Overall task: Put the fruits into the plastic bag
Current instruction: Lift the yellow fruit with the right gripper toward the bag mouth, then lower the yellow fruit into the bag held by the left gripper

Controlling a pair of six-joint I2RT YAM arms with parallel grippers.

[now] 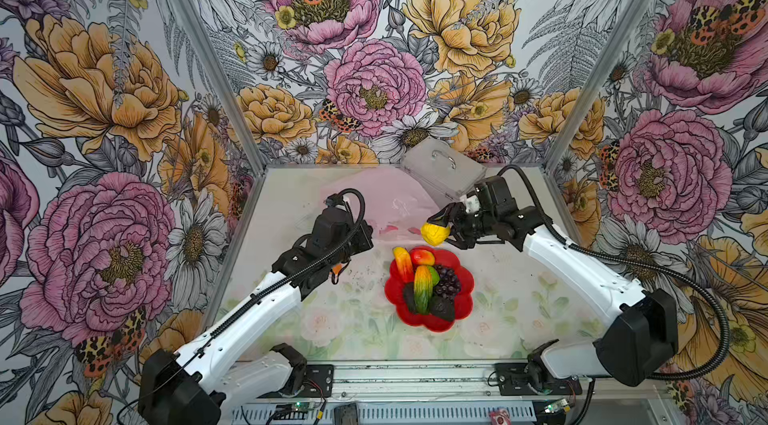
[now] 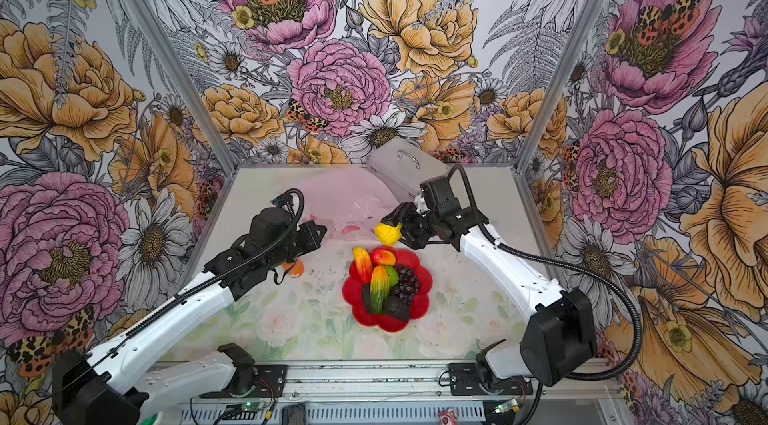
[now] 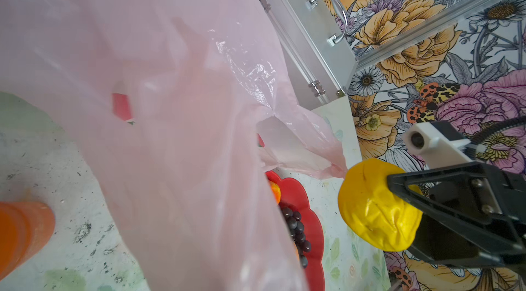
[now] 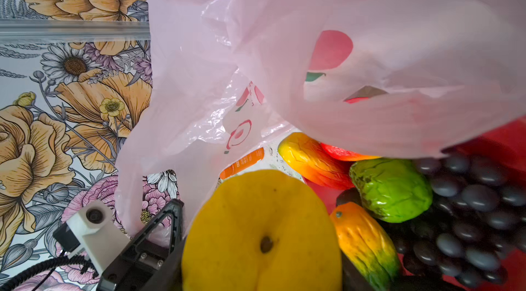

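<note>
Where bare worktop [image 1: 332, 319] rings it, the red plate [image 1: 466, 277] holds most fruits [image 1: 423, 283]. Just past its far rim the right claw [image 1: 442, 231] pinches the lemon [image 1: 433, 238] (aloft); the left claw [image 1: 366, 236], pressed together, seemingly nips the near edge of the plastic bag [image 1: 374, 198] beyond.

Nothing legible anywhere. On the plastic bag [image 4: 284, 56], beside a round red fruit print, a short line of tiny red lettering, too blurred to read in the right wrist view. On the label of the orange bottle [image 4: 243, 161], glimpsed below the bag's edge, rows of small white marks, too small to make out. In both top views, no readable print either.
</note>
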